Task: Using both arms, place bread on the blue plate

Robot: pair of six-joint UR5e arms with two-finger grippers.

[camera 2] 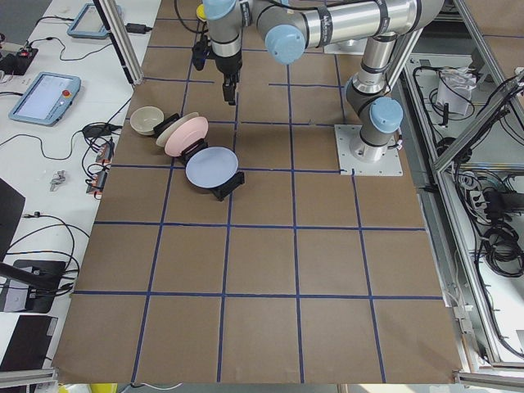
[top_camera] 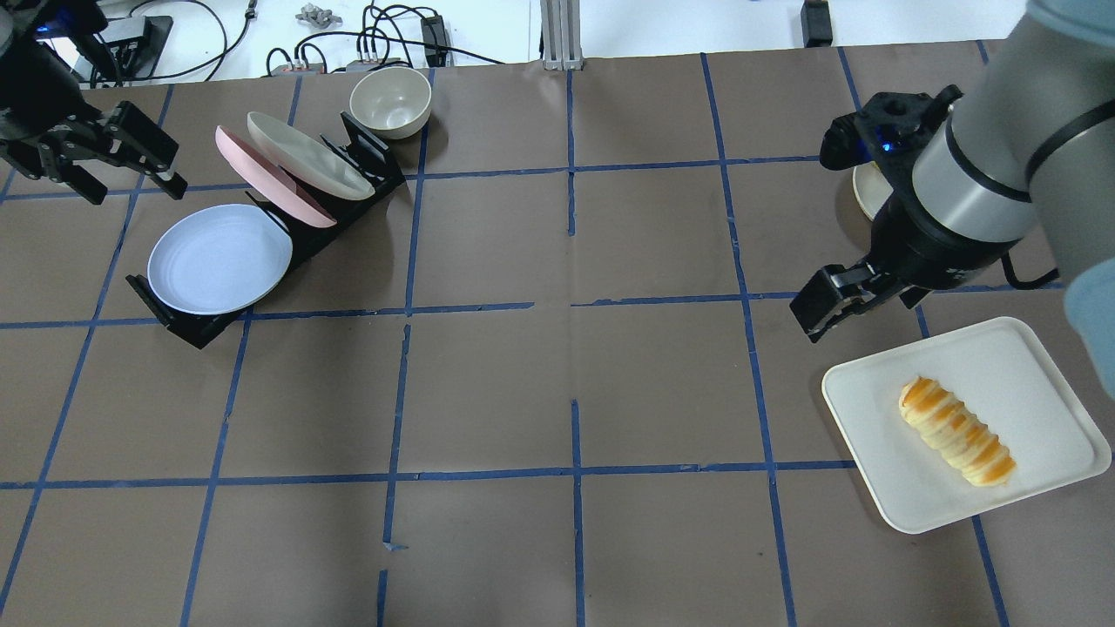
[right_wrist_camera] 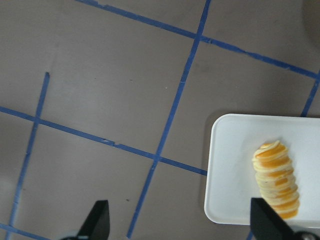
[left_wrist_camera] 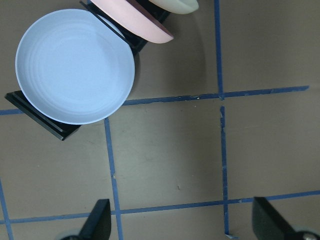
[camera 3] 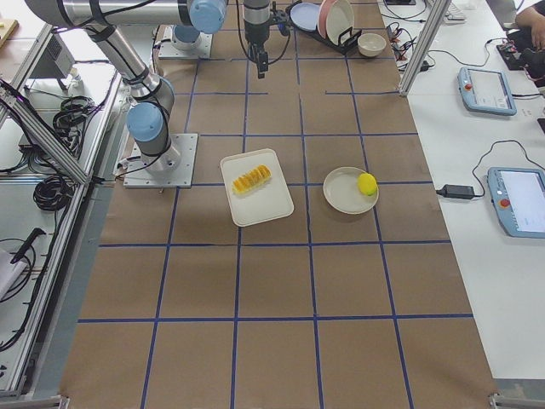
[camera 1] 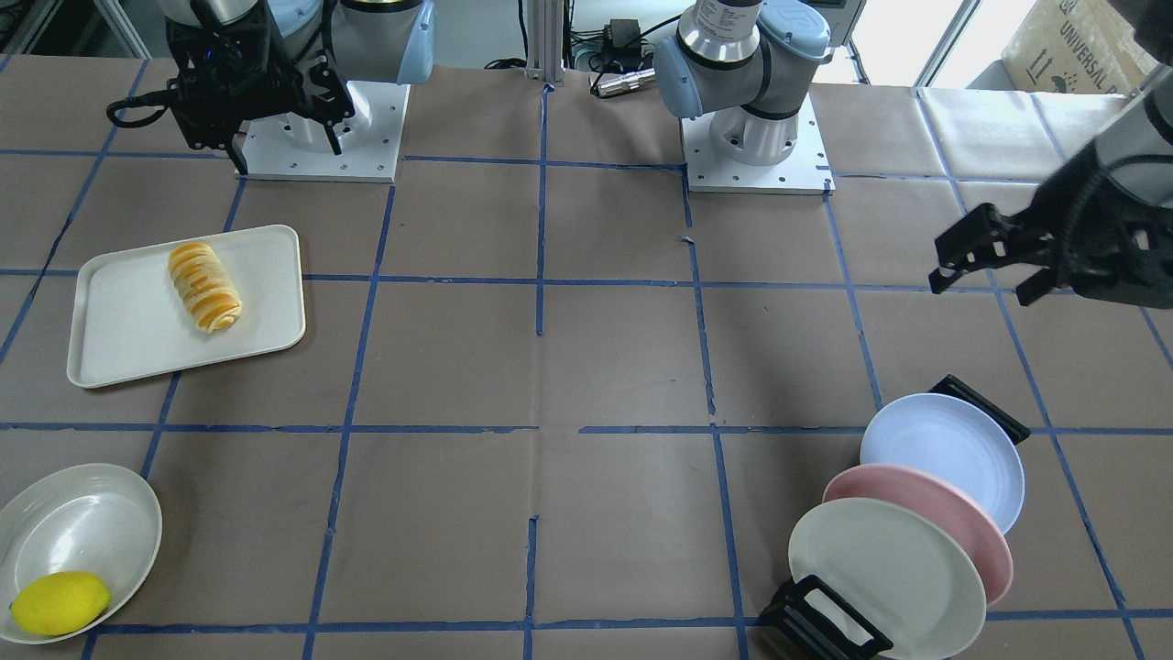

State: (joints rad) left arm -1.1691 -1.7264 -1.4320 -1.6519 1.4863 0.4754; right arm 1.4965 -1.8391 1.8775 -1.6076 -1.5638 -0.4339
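The bread (camera 1: 204,286) lies on a white tray (camera 1: 119,330), also seen in the overhead view (top_camera: 956,430) and the right wrist view (right_wrist_camera: 277,180). The blue plate (top_camera: 219,259) leans in the front slot of a black rack (top_camera: 179,324); it also shows in the left wrist view (left_wrist_camera: 75,65). My left gripper (top_camera: 122,174) is open and empty, hovering above the table beside the rack, apart from the plate. My right gripper (top_camera: 858,309) is open and empty, hovering above the table just off the tray's far corner.
A pink plate (top_camera: 270,174) and a cream-white plate (top_camera: 309,157) stand in the same rack. A beige bowl (top_camera: 390,100) sits behind it. A cream plate (camera 1: 78,522) holds a lemon (camera 1: 60,602) beyond the tray.
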